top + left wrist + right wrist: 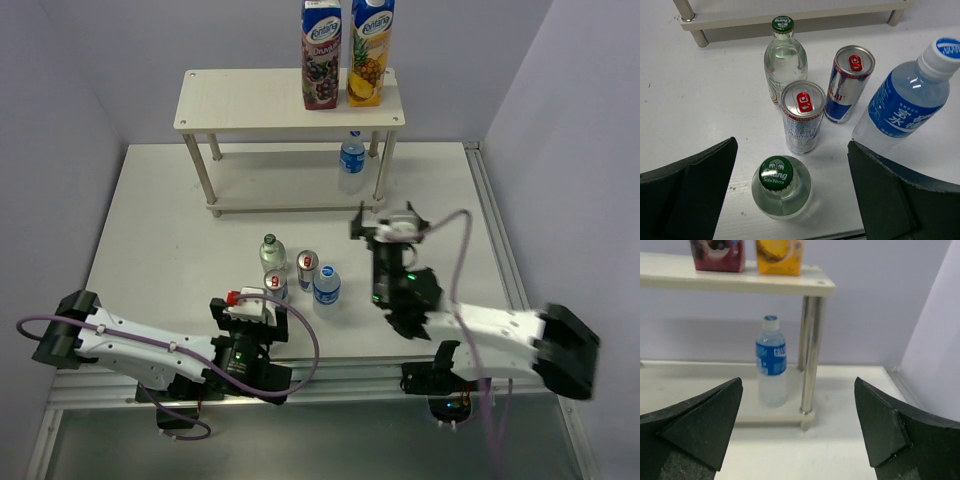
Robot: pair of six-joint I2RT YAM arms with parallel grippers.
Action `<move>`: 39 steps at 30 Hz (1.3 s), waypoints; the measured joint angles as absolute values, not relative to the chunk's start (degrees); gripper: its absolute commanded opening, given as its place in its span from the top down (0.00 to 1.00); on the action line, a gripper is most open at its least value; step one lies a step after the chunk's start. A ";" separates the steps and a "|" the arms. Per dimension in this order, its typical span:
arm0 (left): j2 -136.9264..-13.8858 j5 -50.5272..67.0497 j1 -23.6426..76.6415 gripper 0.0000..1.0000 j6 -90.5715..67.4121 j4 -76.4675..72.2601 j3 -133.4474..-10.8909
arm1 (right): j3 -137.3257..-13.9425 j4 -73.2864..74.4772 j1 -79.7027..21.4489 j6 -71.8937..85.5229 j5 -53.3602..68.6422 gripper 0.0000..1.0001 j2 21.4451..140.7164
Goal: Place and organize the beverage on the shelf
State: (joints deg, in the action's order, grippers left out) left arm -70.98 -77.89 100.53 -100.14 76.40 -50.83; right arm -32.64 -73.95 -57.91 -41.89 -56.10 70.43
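Table (160, 230) walled at back & both sides, free room left of cluster: 2 glass bottles (782, 187) (785, 60), 2 cans (802, 117) (850, 82), 1 water bottle (910, 105). 2nd water bottle (771, 362) on shelf (240, 100) lower tier, rt end; 2 cartons (322, 55) (367, 50) up top. Left jaws wide open, empty, over a glass bottle; right jaws same, facing shelf.

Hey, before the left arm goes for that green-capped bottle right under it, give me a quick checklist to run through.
1. Left pincer open: ok.
2. Nearest green-capped bottle upright, between its fingers: ok.
3. Can just behind that bottle clear of the closing fingers: cannot tell.
4. Bare room on the shelf's lower tier beside the water bottle: ok.
5. Right pincer open and empty: ok.
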 measured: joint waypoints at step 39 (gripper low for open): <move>-47.42 -83.44 96.66 0.01 -63.83 50.43 -44.69 | -25.54 15.79 -96.71 52.95 -64.10 0.00 48.36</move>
State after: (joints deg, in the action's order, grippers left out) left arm -47.42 -83.44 96.66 -63.83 50.43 -44.69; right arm -25.54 15.79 -96.71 52.95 -64.10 48.36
